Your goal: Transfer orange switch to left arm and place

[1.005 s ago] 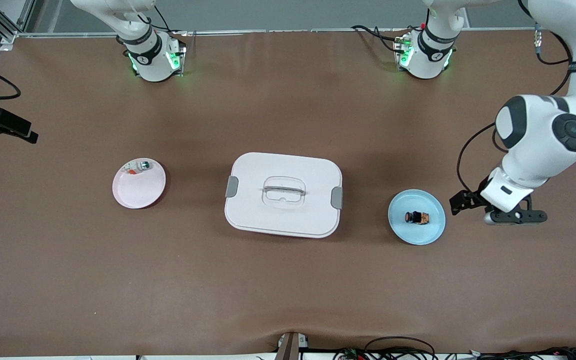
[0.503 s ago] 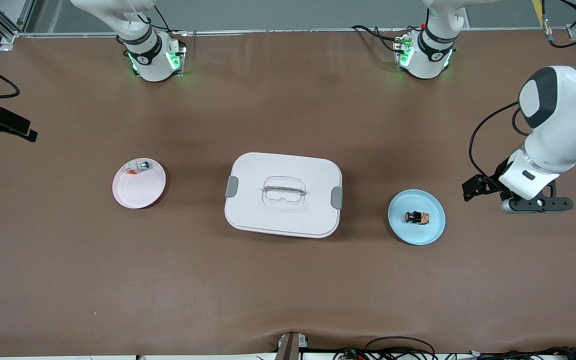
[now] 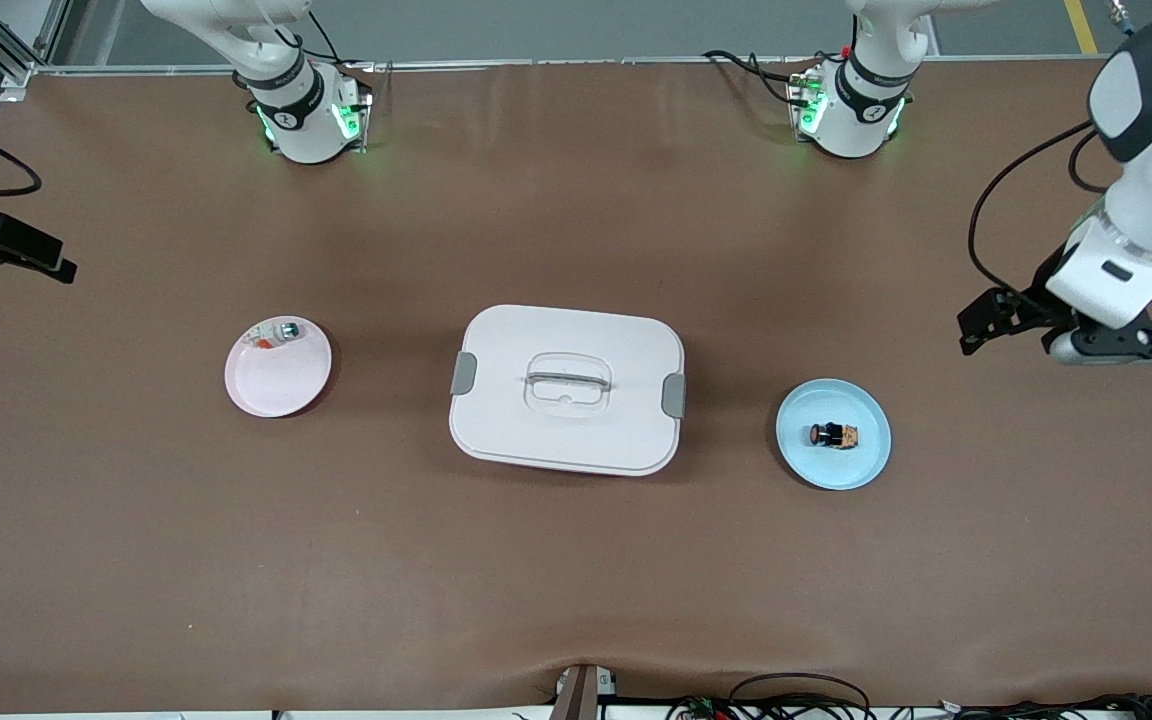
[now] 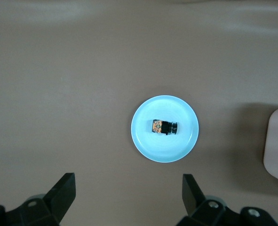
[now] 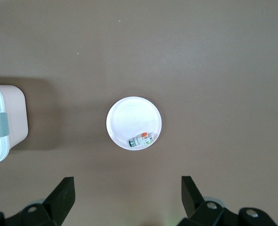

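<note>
Front view first: we see the orange switch [image 3: 834,436] lying on the blue plate [image 3: 866,462], its long axis along the table toward the box [image 3: 567,389]. Our left gripper [image 3: 1126,342] is the closer one, over bare table at its own end. In the left wrist view its fingers [image 4: 62,191] stand wide apart, holding nothing. In the right wrist view the right gripper [image 5: 128,197] is also wide open and empty, waiting over the pink plate [image 5: 124,117].

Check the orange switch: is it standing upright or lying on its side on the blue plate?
Lying on its side. The orange switch rests lengthwise on the blue plate, orange round end pointing sideways toward the box.
</note>
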`<state>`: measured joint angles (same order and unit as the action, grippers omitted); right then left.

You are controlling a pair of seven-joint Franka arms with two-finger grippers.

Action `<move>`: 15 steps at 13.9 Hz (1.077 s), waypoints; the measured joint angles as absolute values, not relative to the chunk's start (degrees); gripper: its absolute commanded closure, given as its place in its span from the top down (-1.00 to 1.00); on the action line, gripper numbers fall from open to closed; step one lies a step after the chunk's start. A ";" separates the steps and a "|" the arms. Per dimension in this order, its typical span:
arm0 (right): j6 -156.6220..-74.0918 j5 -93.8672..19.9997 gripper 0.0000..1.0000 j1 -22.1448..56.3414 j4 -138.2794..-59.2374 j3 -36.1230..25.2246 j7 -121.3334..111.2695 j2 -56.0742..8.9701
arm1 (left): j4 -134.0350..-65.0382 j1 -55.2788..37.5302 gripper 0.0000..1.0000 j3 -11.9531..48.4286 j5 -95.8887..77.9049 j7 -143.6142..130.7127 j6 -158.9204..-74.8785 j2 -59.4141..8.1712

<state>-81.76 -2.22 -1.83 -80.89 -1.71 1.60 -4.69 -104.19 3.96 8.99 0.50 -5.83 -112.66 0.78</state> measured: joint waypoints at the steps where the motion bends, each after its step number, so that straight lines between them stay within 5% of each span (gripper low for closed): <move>1: -81.76 -2.22 1.00 -1.83 -80.89 -1.71 1.60 -4.69 | -103.94 3.94 1.00 9.00 0.30 -5.83 -112.35 1.58; 8: -81.76 -2.22 1.00 -1.90 -80.89 -1.79 1.60 -4.69 | -99.34 2.65 1.00 8.59 0.03 -5.85 -109.95 0.67; 15: -82.64 -2.21 1.00 -1.90 -80.89 -1.76 1.60 -4.69 | -95.03 -3.31 1.00 1.74 0.02 -5.97 -109.46 -2.75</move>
<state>-82.64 -2.21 -1.90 -80.89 -1.76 1.60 -4.69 -95.03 -3.31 1.74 0.02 -5.97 -109.46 -2.75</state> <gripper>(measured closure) 0.000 0.000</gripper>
